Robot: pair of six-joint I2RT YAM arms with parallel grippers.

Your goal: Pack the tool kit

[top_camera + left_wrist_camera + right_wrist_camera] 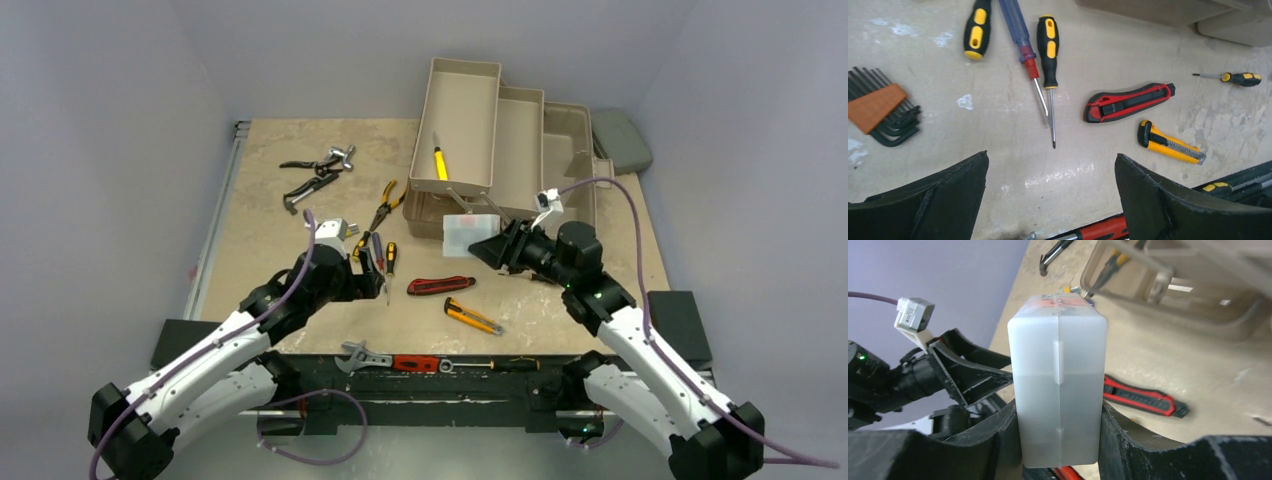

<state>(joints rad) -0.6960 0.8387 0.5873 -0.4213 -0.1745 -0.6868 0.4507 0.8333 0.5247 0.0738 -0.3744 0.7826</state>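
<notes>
Grip check: right claw [492,247] clenched on white translucent box [1058,385], just in front of toolbox [520,120], which stands open at desk's far right corner. Left claw [1050,195] released above 2 screwdrivers [1048,50]. We should hold box level and lower it into a tray that seems free.

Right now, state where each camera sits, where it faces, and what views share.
Top external: above, behind the bases, looking down on the toolbox; both arms show.
Left wrist: looks down at screwdrivers past the open left tool.
Right wrist: faces the left arm past a white box in the right tool.
Shared: red utility knife.
</notes>
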